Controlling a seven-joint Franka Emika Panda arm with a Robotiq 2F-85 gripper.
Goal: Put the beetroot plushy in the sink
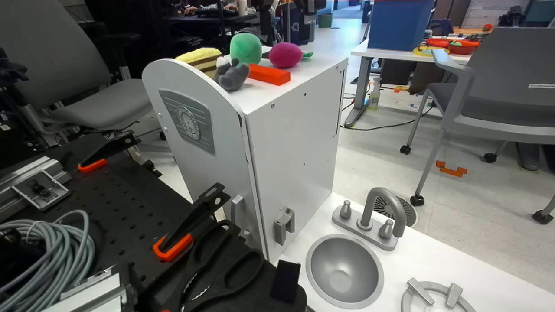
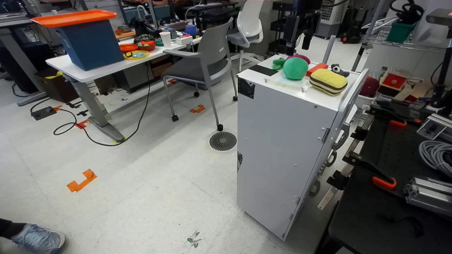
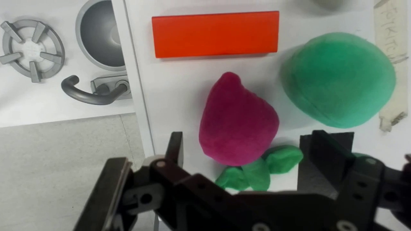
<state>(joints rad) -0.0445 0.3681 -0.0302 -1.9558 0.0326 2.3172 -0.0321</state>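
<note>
The magenta beetroot plushy [image 3: 237, 122] with green leaves lies on the white cabinet top in the wrist view. It also shows in both exterior views [image 1: 285, 55] [image 2: 300, 58], partly hidden by the green ball in the latter. My gripper [image 3: 247, 138] is open and empty, its fingers spread on either side of the plushy's leafy end in the wrist view. In both exterior views [image 1: 287, 26] [image 2: 299, 46] it hangs above the plushy. The grey sink [image 1: 342, 260] with its arched faucet [image 1: 381, 203] sits on the lower white counter. The sink shows partly in the wrist view [image 3: 99, 35].
A round green plush ball [image 3: 343, 80] and a red-orange block [image 3: 215, 34] lie close to the plushy. A yellow striped toy [image 2: 328, 82] and a grey plush [image 1: 232, 76] are near the raised rounded panel [image 1: 190, 125]. A toy burner [image 3: 32, 49] lies beside the sink.
</note>
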